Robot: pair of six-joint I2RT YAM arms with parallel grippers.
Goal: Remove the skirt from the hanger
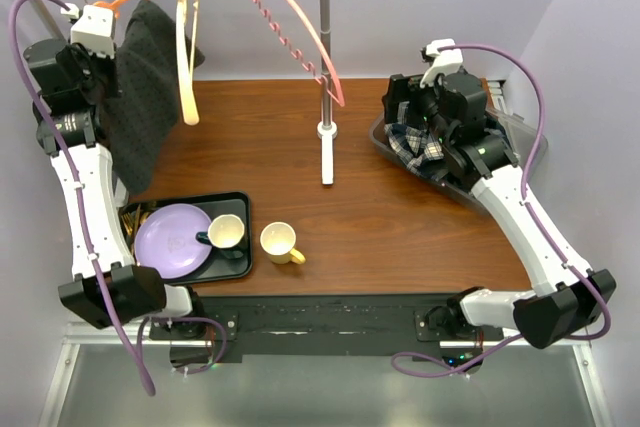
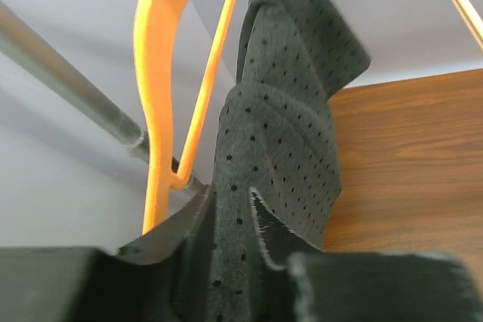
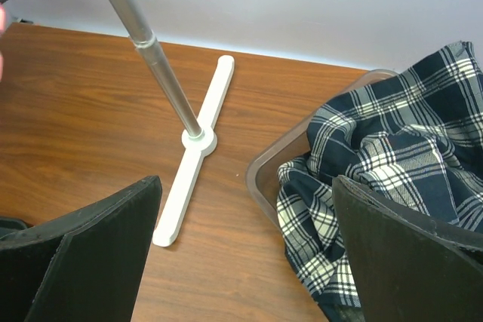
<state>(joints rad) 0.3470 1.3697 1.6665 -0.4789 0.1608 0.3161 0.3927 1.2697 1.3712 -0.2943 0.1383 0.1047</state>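
Looking out past our left fingers [image 2: 75, 284], we see a fold of the dark dotted skirt [image 2: 279, 133] filling the narrow gap between them, though we cannot tell whether they pinch it. Beyond, the skirt hangs long-axis downward from the orange hanger [image 2: 155, 73] on the rail [image 2: 68, 81], so we judge the left arm far nearer than the right fingers [image 3: 83, 254], spread wide over the plaid cloth [image 3: 377, 164].
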